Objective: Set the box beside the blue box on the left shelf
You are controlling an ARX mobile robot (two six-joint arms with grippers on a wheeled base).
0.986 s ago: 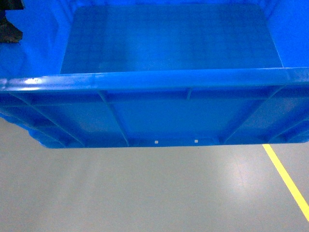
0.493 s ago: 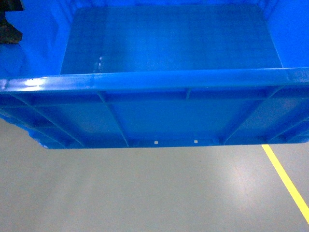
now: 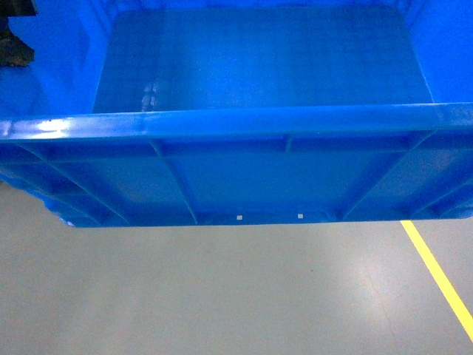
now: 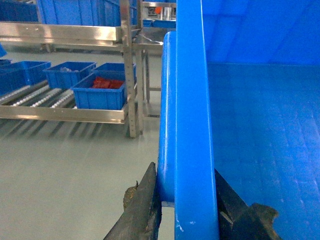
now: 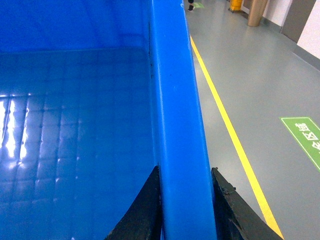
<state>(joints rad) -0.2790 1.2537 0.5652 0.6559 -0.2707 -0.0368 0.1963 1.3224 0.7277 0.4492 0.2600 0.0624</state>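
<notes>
The box (image 3: 259, 66), a large bright blue crate with an open top, fills the upper head view and hangs above the grey floor. My left gripper (image 4: 185, 170) is shut on its left rim (image 4: 189, 100), one finger outside and one inside. On the opposite rim (image 5: 177, 100) my right gripper (image 5: 185, 170) is shut the same way. In the left wrist view the left shelf (image 4: 60, 114), a roller rack with a silver front rail, stands off to the left. It carries small blue boxes, one (image 4: 98, 92) holding red parts, another (image 4: 68, 74) behind it.
A steel upright (image 4: 129, 75) ends the rack, with a steel table (image 4: 150, 45) beyond it. An upper level (image 4: 65, 32) holds more blue crates. A yellow floor line (image 3: 440, 277) runs on the right, with a green floor marking (image 5: 302, 137) past it.
The box keeps its place in the head view. Only the glare on its floor has shifted a little.
</notes>
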